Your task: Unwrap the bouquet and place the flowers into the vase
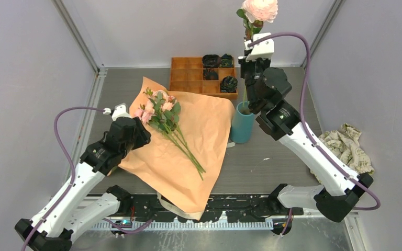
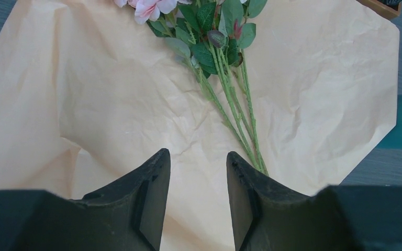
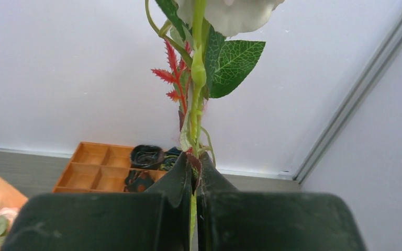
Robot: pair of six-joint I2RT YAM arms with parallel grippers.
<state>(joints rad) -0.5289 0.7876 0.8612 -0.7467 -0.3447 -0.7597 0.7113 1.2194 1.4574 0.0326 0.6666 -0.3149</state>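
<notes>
Left gripper (image 2: 198,159) over near-left part of peach wrapping paper (image 1: 201,151), fingers apart, nothing between them. Paper spread flat on table (image 1: 272,162), left of centre. Pink flowers (image 1: 159,110) lie on it, blooms far-left, stems pointing near-right. Orange compartment tray (image 1: 186,76) at far edge, dark rolled bundles (image 1: 228,83) in its right compartments. Teal vase (image 1: 241,129) upright at paper's right edge. Right gripper (image 3: 195,170) above vase, clamped on stem of single pale-pink rose (image 1: 260,9), bloom up, stem's lower end at vase mouth. Crumpled patterned cloth (image 1: 348,144) far right.
</notes>
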